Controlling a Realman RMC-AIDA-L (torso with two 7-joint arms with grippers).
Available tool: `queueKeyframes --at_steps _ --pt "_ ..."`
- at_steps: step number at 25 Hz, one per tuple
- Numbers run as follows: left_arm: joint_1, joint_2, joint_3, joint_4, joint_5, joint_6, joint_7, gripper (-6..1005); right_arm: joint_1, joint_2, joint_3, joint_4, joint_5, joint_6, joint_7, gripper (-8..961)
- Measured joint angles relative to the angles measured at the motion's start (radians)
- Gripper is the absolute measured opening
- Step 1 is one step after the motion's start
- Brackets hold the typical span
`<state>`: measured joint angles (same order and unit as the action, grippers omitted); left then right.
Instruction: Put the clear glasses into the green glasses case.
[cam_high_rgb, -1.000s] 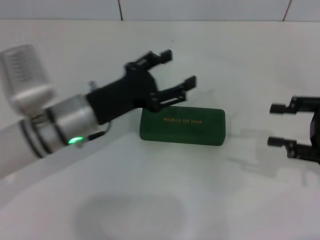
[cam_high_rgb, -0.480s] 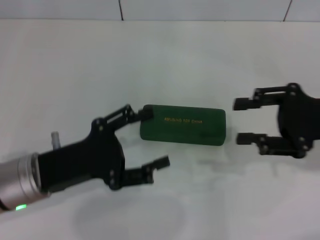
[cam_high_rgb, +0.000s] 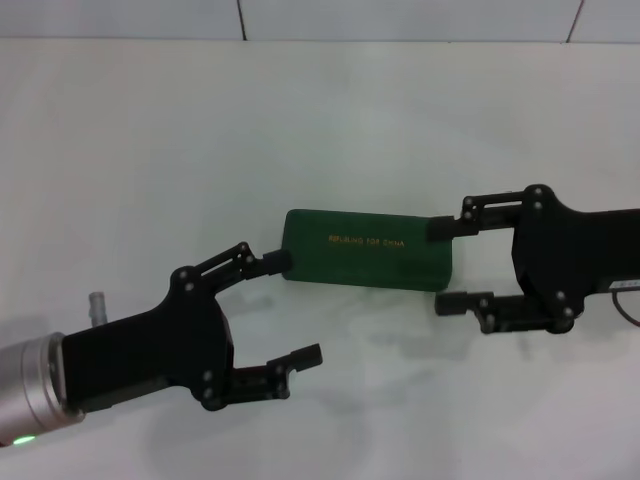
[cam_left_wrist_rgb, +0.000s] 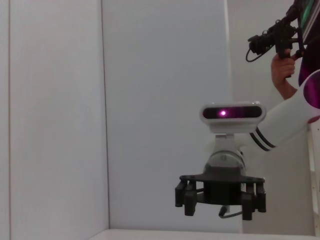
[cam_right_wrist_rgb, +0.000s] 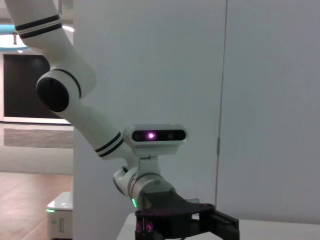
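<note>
Dark green glasses case (cam_high_rgb: 366, 249): shut, gold lettering on lid, lying flat on the white table (cam_high_rgb: 150, 150), mid-field in the head view. Clear glasses: not seen in any view. Left gripper (cam_high_rgb: 283, 308): fingers apart, upper fingertip well higher than the case's left end, lower finger on the near side. Right gripper (cam_high_rgb: 445, 265): fingers apart, held well above the case's right end, upper fingertip over its far corner.

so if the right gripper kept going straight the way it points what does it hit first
Probably the left gripper. The right gripper is open and points toward it, its fingers well above the case's right end.
</note>
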<state>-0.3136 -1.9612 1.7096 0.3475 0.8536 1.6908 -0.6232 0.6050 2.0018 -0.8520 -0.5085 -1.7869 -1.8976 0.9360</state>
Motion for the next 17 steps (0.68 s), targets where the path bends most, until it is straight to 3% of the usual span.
queueKeyframes --at_steps 8,10,17 --pt "0.001 0.007 0.000 -0.012 0.002 0.009 -0.004 875 -0.013 0.007 -0.035 -0.012 -0.002 0.003 -0.061 676" --pt "0.001 0.008 -0.002 -0.013 0.000 0.010 -0.003 875 -0.016 0.009 -0.039 -0.010 -0.002 0.004 -0.076 885" --pt "0.001 0.003 -0.033 -0.029 0.001 0.010 0.001 875 -0.016 0.012 -0.041 0.001 -0.002 0.025 -0.094 885"
